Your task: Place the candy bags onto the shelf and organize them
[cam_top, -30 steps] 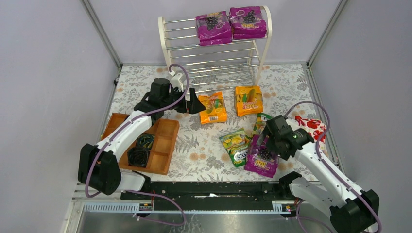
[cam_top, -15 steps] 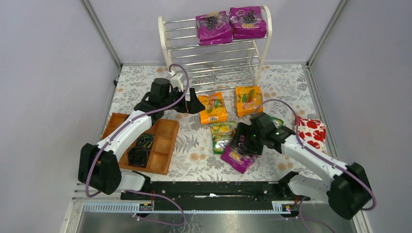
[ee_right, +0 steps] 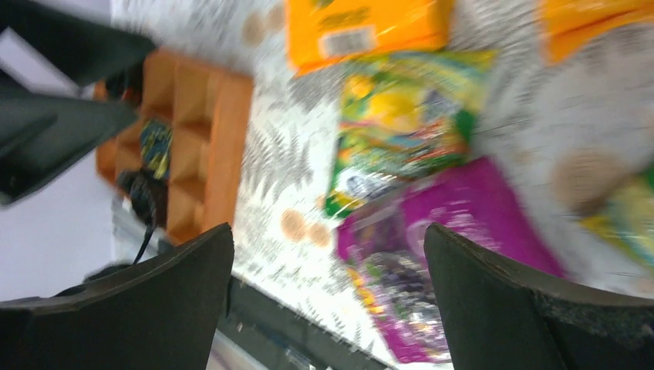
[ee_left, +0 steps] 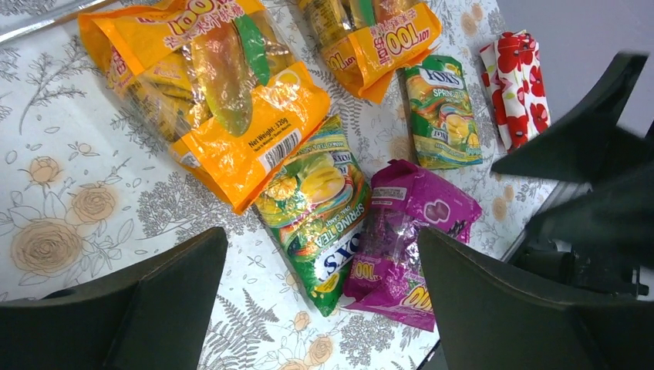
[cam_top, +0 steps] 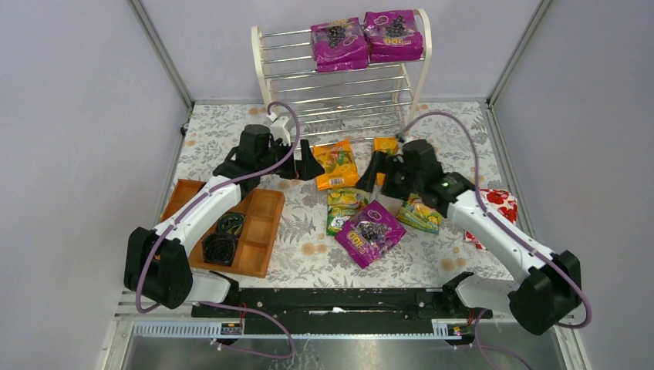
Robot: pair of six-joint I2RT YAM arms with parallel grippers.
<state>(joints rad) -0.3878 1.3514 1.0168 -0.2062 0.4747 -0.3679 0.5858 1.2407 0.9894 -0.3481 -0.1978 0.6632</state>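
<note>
Looking at a pick-up step here, partway through the job: got two purple candy bags (cam_top: 337,44) lying side by side on the top tier of the shelf (cam_top: 264,65), with five more down on the counter (cam_top: 216,135). Got the left tool (ee_left: 323,230) hanging wide open with nothing in it, parked just beside the nearer orange bag (ee_left: 216,100). Same story for the right tool (ee_right: 328,227): spread fully, empty, hovering by the other orange bag (ee_left: 378,42) and hiding most of it in the top view. Probably going for one of the orange ones next, so calls for dropping down, closing across a bag edge, then lifting clear up to a free tier. Glossy plastic, likely slippery, so worth pinching where the packet bunches rather than on the flat. Also seeing a green-yellow FOXS bag (cam_top: 343,210) touching the third purple bag (cam_top: 370,233), plus a second FOXS bag (cam_top: 419,214) just right of those. Not part of the job: red flowered bag (ee_left: 517,85) near the right edge and wooden tray (cam_top: 261,212) under the left arm. Biggest snag, I'd guess: both tools crowding close around the orange pair, so easy to bump arms. Can't pull much from the right wrist view, too blurred.
</note>
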